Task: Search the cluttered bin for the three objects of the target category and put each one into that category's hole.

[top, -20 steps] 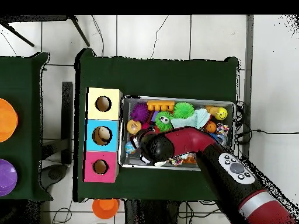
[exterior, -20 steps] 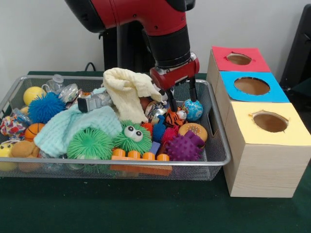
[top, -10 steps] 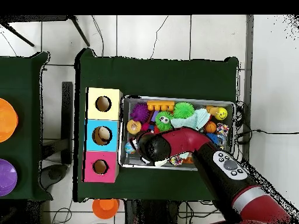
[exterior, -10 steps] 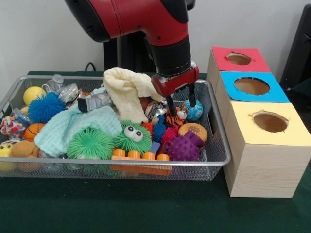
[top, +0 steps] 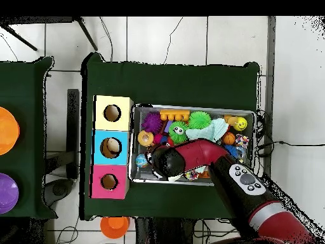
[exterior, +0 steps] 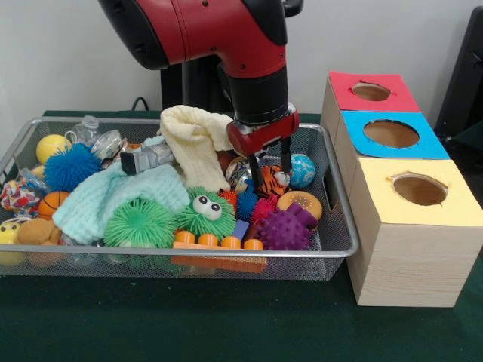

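Note:
The silver wire mesh bin (exterior: 337, 246) is full of toys. The orange black-striped tiger (exterior: 273, 183) lies at its right side, near a blue globe ball (exterior: 302, 170). My gripper (exterior: 271, 178) is open and low in the bin, with one finger on each side of the tiger. The tan plush animal (exterior: 36, 231) lies at the bin's front left, next to a yellow toy (exterior: 7, 229) at the picture's edge. The red-topped hole (exterior: 370, 91) is the farthest of the three on the wooden box; it also shows in the overhead view (top: 109, 182). There my arm (top: 190, 159) hides the gripper.
Blue-topped hole (exterior: 391, 133) and yellow-topped hole (exterior: 419, 189) sit nearer on the same box. A cream cloth (exterior: 198, 139) is draped left of the gripper. A purple spiky ball (exterior: 288, 228), a green googly-eyed ball (exterior: 205, 213) and an orange block (exterior: 217, 241) lie in front.
My gripper has moved a little left and lower in the front view, from above the globe ball's side to around the tiger. Its jaws stay equally apart. No toy has moved.

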Available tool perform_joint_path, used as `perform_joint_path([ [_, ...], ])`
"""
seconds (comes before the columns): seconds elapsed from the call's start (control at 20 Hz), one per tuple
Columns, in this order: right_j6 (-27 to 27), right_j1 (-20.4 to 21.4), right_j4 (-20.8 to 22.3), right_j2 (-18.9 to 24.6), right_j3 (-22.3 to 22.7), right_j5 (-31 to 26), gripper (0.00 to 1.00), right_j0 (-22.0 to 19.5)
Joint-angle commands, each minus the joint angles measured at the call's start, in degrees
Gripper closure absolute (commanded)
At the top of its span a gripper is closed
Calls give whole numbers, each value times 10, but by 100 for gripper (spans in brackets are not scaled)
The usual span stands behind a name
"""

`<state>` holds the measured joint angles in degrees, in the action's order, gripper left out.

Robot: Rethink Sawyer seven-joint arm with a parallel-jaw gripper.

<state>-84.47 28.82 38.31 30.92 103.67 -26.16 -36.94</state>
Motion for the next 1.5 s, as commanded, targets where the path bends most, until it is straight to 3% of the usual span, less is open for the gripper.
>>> perform_joint_path([
  [0.05,9,-32,31,-31,-65,-31,0,10],
  [0.8,12,-77,30,-45,-72,-34,0,16],
  [1.0,21,-78,29,-54,-78,-65,0,25],
  [1.05,23,-78,28,-55,-78,-67,100,26],
  [1.5,33,-80,21,-57,-81,-86,100,30],
])
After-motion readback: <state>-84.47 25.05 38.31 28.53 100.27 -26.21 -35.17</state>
